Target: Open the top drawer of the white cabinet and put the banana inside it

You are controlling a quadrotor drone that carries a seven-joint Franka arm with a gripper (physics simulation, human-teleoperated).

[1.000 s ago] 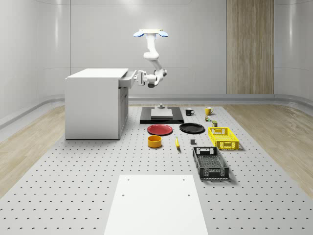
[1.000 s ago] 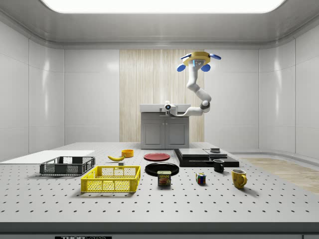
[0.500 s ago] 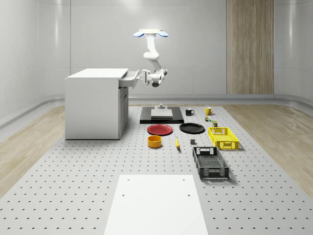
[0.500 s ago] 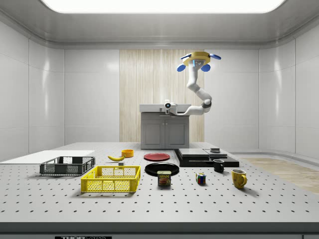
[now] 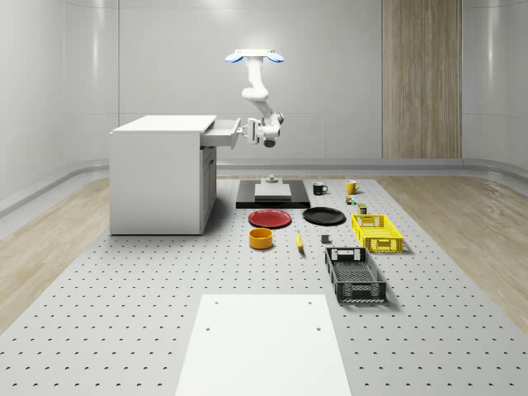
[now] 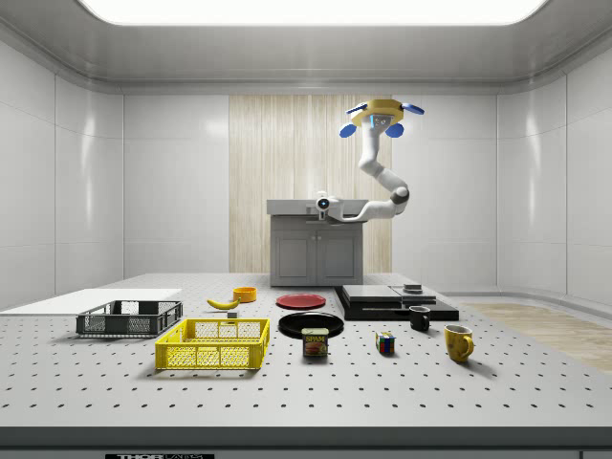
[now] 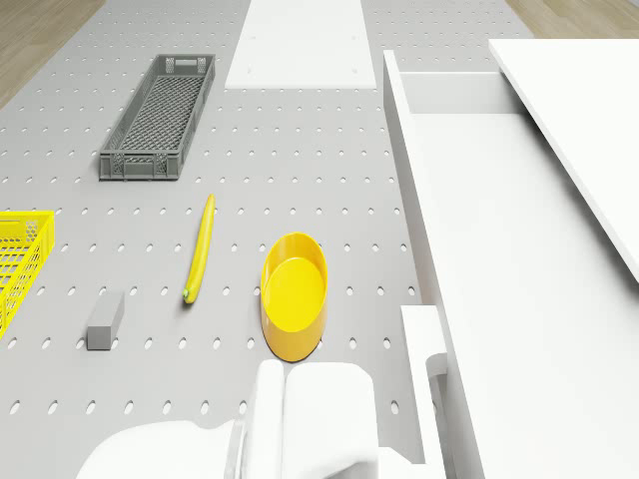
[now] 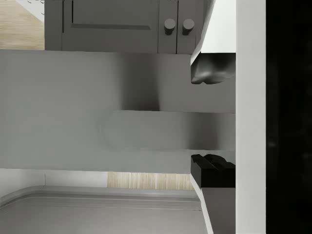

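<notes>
The white cabinet (image 5: 157,181) (image 6: 316,253) stands at the whole-scene view's left, its top drawer (image 5: 223,132) (image 7: 499,249) pulled well out. I hover high above the black platform, arm bent down toward the cabinet. My gripper (image 5: 244,129) (image 6: 323,203) (image 8: 204,119) sits at the drawer front, fingers (image 8: 213,68) on either side of the drawer handle (image 8: 156,129). The banana (image 5: 299,241) (image 6: 223,303) (image 7: 200,247) lies on the perforated table beside a yellow bowl (image 5: 261,238) (image 7: 295,296), far below the gripper.
A red plate (image 5: 270,219), black plate (image 5: 323,216), yellow crate (image 5: 377,232) and grey crate (image 5: 355,274) lie right of the cabinet. A black platform (image 5: 272,198) and mugs (image 5: 351,186) sit farther back. A white board (image 5: 262,342) covers the table's front.
The gripper has moved away from the cabinet, toward the whole-scene view's right, and the top drawer has slid further out with it. The drone holds its place.
</notes>
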